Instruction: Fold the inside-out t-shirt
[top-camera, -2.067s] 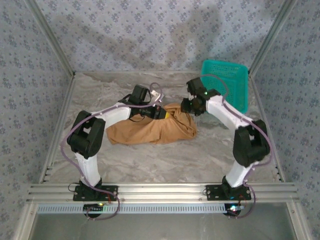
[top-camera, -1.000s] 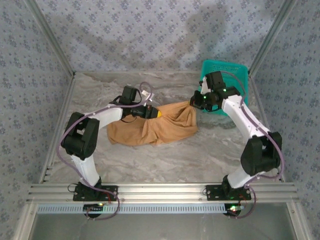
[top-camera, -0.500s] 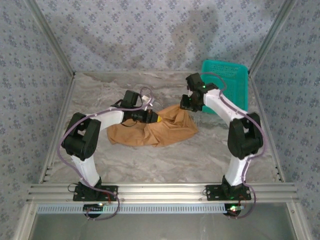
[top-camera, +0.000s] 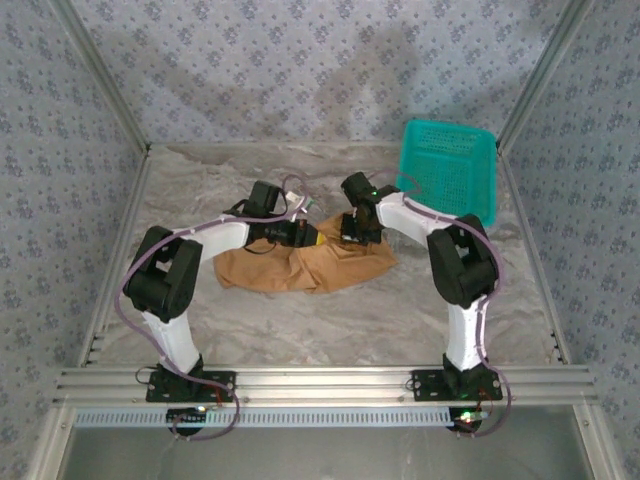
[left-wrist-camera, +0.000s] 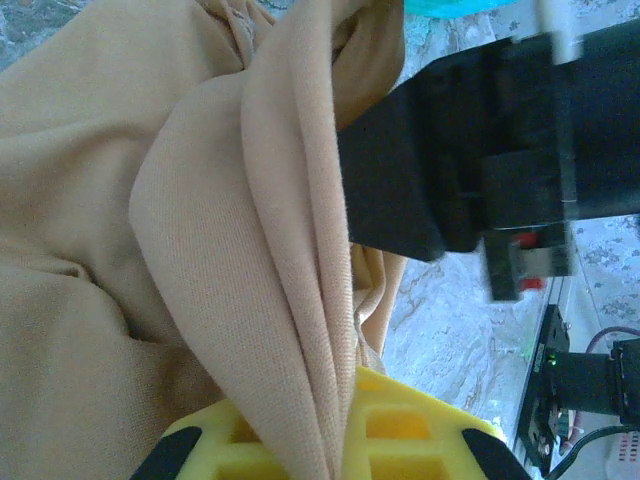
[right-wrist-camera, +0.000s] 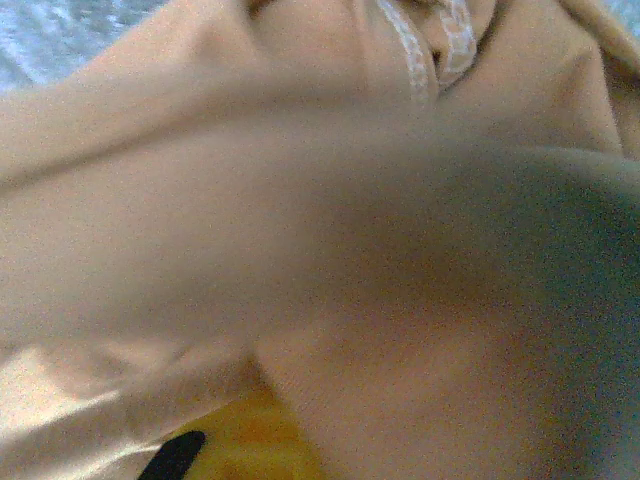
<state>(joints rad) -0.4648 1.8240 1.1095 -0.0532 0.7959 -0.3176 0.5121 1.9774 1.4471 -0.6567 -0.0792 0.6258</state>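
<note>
Left gripper (top-camera: 312, 237) pinches the t-shirt (top-camera: 300, 268) ridge; right gripper (top-camera: 351, 231), at its 3 o'clock, grips cloth too. Draw them apart evenly.

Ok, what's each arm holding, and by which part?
Left fingers pinch a raised fold of the t-shirt at its far edge. Right fingers are shut beside that fold; their hold cannot be told.

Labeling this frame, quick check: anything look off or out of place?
The t-shirt is a crumpled heap mid-table, not spread flat, with the left gripper and right gripper pinching folds almost against each other at its far edge. The basket in the far right corner looks tipped up rather than flat.
</note>
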